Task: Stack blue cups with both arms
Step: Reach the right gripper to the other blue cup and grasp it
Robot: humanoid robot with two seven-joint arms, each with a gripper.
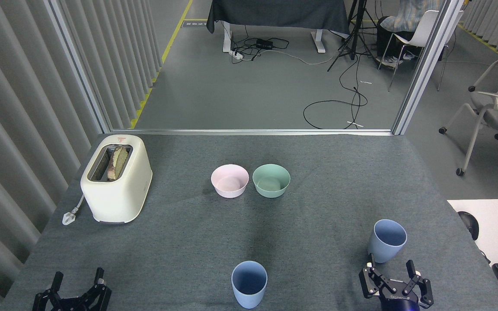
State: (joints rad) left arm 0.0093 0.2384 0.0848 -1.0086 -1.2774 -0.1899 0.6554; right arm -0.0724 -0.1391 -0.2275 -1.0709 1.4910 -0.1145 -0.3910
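Observation:
Two pale blue cups stand upright and apart on the grey table. One blue cup (249, 284) is at the near centre. The other blue cup (387, 240) stands to the right. My right gripper (391, 267) reaches in from the bottom edge just in front of that right cup, its black fingers spread open and empty, the left finger close to the cup's base. At the bottom left corner my left gripper (77, 278) also stands open with nothing between its fingers, well to the left of the centre cup.
A pink bowl (229, 180) and a green bowl (271, 180) sit side by side mid-table. A cream toaster (116, 178) with bread in its slot stands at the left. A white desk (497, 224) with a keyboard adjoins the table's right edge.

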